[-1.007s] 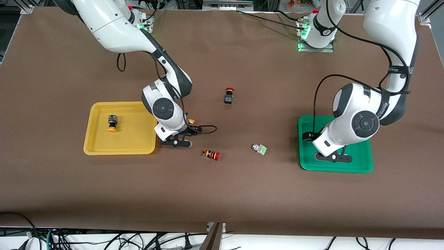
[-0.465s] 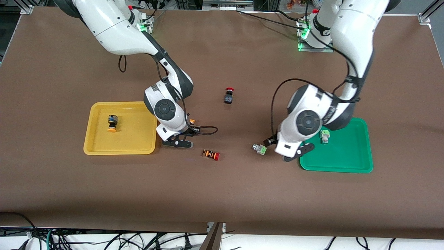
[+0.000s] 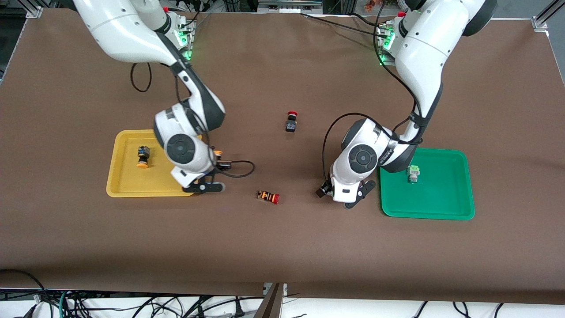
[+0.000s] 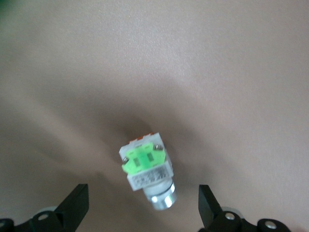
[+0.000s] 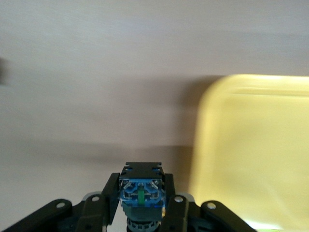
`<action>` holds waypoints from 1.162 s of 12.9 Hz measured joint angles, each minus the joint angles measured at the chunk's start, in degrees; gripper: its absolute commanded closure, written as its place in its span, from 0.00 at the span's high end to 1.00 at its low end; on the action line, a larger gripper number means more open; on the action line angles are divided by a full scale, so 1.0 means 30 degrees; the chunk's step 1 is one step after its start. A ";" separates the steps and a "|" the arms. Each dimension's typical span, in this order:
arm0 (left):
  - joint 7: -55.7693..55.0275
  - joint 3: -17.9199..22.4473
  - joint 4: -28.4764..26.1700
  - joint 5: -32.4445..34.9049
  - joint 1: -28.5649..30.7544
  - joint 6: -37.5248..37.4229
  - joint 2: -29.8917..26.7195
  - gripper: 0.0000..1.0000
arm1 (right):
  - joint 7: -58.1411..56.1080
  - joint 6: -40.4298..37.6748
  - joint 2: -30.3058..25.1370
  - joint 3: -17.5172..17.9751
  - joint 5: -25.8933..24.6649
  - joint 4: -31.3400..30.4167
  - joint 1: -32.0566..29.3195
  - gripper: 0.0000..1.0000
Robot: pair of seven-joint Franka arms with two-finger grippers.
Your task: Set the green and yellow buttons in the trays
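Note:
My right gripper [image 3: 219, 162] is shut on a yellow button [image 3: 217, 154] and hangs at the yellow tray's [image 3: 119, 187] rim that faces mid-table. In the right wrist view the button's black-and-blue body [image 5: 140, 189] sits clamped in the right gripper [image 5: 140, 195], with the yellow tray [image 5: 251, 145] just ahead. Another yellow button [image 3: 142, 157] lies in that tray. My left gripper [image 3: 329, 191] is low over the table beside the green tray [image 3: 441, 207], open. A green button [image 4: 145, 166] lies on the table between the left gripper's [image 4: 143, 205] spread fingers [image 4: 77, 203], untouched. The front view hides it. Another green button [image 3: 413, 173] rests in the green tray.
A red-capped black button [image 3: 291, 121] stands mid-table toward the robots. A red-capped button with an orange-striped body [image 3: 268, 197] lies between the two grippers, nearer the front camera. Brown table surface surrounds both trays.
The right gripper shut on the yellow button and carried it toward the yellow tray. The left arm left the green tray, leaving a green button there, and came down over the other green button.

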 measured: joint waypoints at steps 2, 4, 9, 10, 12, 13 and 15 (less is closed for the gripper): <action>-0.0209 0.0084 0.0048 0.0002 -0.0003 0.0482 0.0284 0.82 | -0.2803 -0.0928 -0.0435 -0.1271 0.0000 -0.0305 -0.0459 0.00; -0.0195 0.0156 0.0063 0.0048 -0.0001 0.0691 0.0465 0.21 | -0.4949 -0.0898 -0.0461 -0.2273 0.0004 -0.1160 -0.1037 0.00; -0.0146 0.0316 0.0328 0.0150 0.0070 0.0646 0.0616 0.01 | -0.5312 0.1172 -0.0407 -0.2512 0.0005 -0.3869 -0.1200 0.55; 0.0183 0.0392 0.0512 0.0193 0.0125 0.0296 0.0585 0.01 | -0.5310 0.1264 -0.0411 -0.2513 0.0005 -0.4022 -0.1201 1.00; 0.1866 0.0603 0.0937 0.0200 0.0340 -0.1732 0.0180 0.02 | -0.5310 0.1274 -0.0497 -0.2514 0.0006 -0.3997 -0.1203 1.00; 0.2654 0.0734 0.1060 0.0201 0.0518 -0.2829 -0.0232 0.02 | -0.5316 0.1271 -0.0664 -0.2514 0.0006 -0.3858 -0.1203 1.00; 0.4561 0.0952 0.1205 0.0212 0.1112 -0.4663 -0.1264 0.02 | -0.5326 0.0526 -0.1704 -0.2530 0.0006 -0.3292 -0.1243 1.00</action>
